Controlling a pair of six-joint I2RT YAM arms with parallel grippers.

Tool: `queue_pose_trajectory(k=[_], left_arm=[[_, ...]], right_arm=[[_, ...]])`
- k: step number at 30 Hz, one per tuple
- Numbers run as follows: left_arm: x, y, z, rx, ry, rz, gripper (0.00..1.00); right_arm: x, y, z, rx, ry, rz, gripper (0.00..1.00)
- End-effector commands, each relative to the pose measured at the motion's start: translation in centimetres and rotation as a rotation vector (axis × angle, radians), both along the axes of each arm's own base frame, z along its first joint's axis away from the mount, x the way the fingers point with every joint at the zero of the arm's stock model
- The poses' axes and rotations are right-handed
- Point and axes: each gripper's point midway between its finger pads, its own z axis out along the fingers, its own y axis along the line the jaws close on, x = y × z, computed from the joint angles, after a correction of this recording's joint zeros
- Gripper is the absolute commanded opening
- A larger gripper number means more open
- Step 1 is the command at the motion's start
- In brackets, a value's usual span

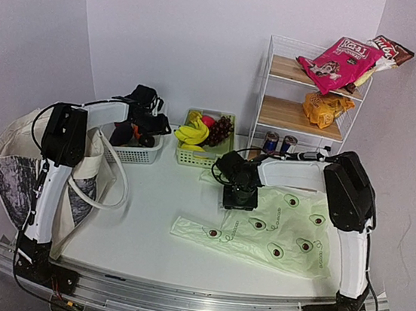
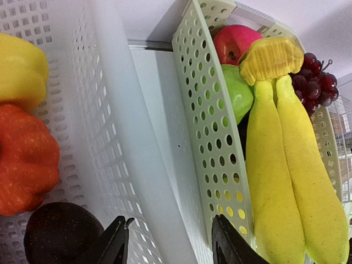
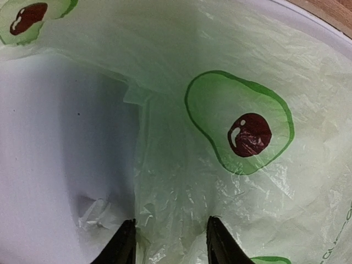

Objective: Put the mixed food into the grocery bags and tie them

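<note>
The pale-green avocado-print plastic bag (image 1: pixel 282 233) lies flat on the table. My right gripper (image 1: pixel 239 197) is down on its left end. In the right wrist view its jaws (image 3: pixel 171 245) stand apart with crinkled bag film (image 3: pixel 181 192) between them. The cream canvas tote (image 1: pixel 16 170) stands at the left. Bananas (image 1: pixel 192 132), grapes (image 1: pixel 220 129) and apples fill a green basket (image 1: pixel 212 113). My left gripper (image 1: pixel 149 124) hovers at the white basket (image 1: pixel 138 154). It is open and empty (image 2: pixel 170 242), beside the bananas (image 2: pixel 280 181) and the green basket's wall (image 2: pixel 212 121).
The white basket (image 2: pixel 82 82) holds an orange pepper (image 2: pixel 25 159), a yellow one (image 2: pixel 19 69) and a dark round thing (image 2: pixel 60 231). A wire shelf (image 1: pixel 304 118) at the back right carries a pink snack packet (image 1: pixel 341 58) and an orange one (image 1: pixel 326 108). Two cans (image 1: pixel 270 142) stand under it.
</note>
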Motion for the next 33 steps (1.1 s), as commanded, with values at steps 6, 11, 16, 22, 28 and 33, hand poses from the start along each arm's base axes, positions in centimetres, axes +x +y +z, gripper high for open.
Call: queue_pose_trajectory(k=[6, 11, 16, 22, 28, 33], left_arm=[[0.6, -0.4, 7.6, 0.106, -0.254, -0.085, 0.51], [-0.5, -1.6, 9.1, 0.134, -0.288, -0.166, 0.51], [-2.4, -1.8, 11.4, 0.122, -0.265, -0.22, 0.51], [-7.4, -1.7, 15.9, 0.074, -0.242, -0.316, 0.51], [-17.6, -1.3, 18.3, -0.009, -0.216, -0.527, 0.52], [-27.9, -2.1, 17.1, -0.043, -0.184, -0.723, 0.62]], right_arm=[[-0.5, -0.2, 1.3, 0.013, 0.022, 0.008, 0.25], [-0.9, 0.2, 2.5, 0.049, 0.029, 0.024, 0.13], [-1.6, 1.4, 4.4, 0.134, 0.045, 0.044, 0.0], [-2.9, 3.3, 10.3, 0.313, 0.027, 0.063, 0.0], [-5.6, 6.6, 17.0, 0.485, -0.033, 0.118, 0.0], [-6.9, 10.1, 21.2, 0.563, -0.155, 0.184, 0.0]])
